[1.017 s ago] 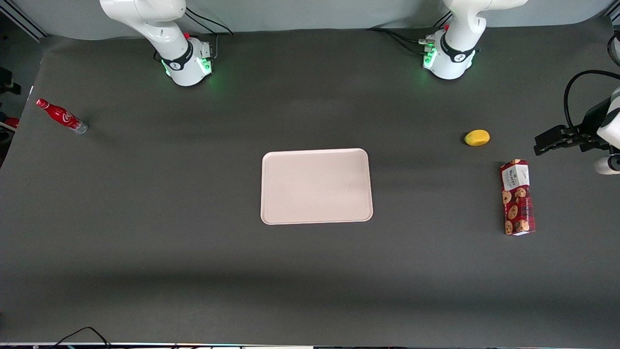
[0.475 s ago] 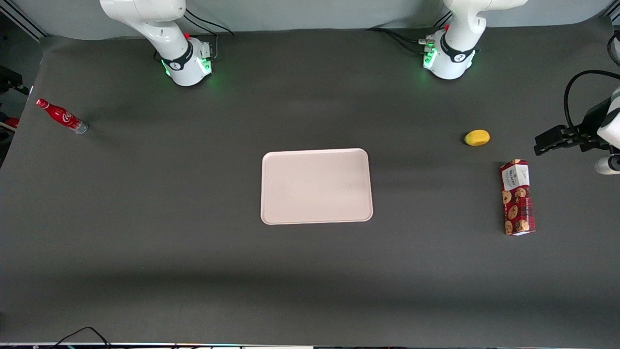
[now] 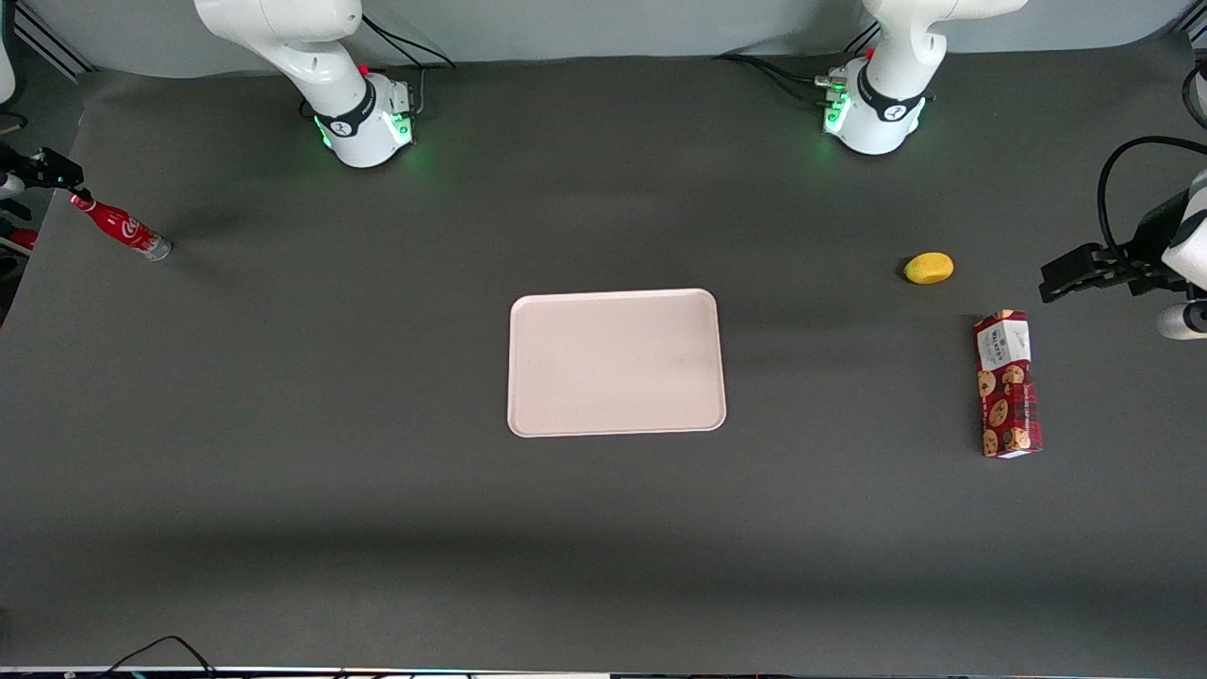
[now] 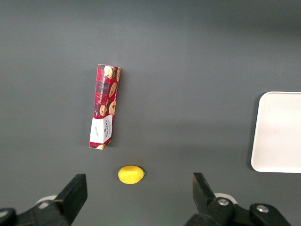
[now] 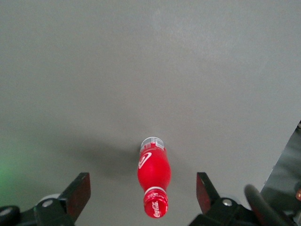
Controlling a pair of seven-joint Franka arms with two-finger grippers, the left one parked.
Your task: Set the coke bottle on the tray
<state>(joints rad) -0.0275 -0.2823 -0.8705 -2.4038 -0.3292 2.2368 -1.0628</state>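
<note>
Since a second ago the gripper (image 3: 52, 170) has come into the front view at the working arm's end of the table, just above the cap of the coke bottle (image 3: 121, 226); nothing else moved. White Coca-Cola script runs along the red bottle (image 5: 154, 176), which lies on its side on the dark table (image 3: 377, 528). Gripper (image 5: 143, 193) fingers (image 5: 79, 190) spread wide, bottle between them, untouched. Tray (image 3: 617, 362) lies mid-table, well apart. Cookie box (image 3: 1007, 383): lettering unreadable.
</note>
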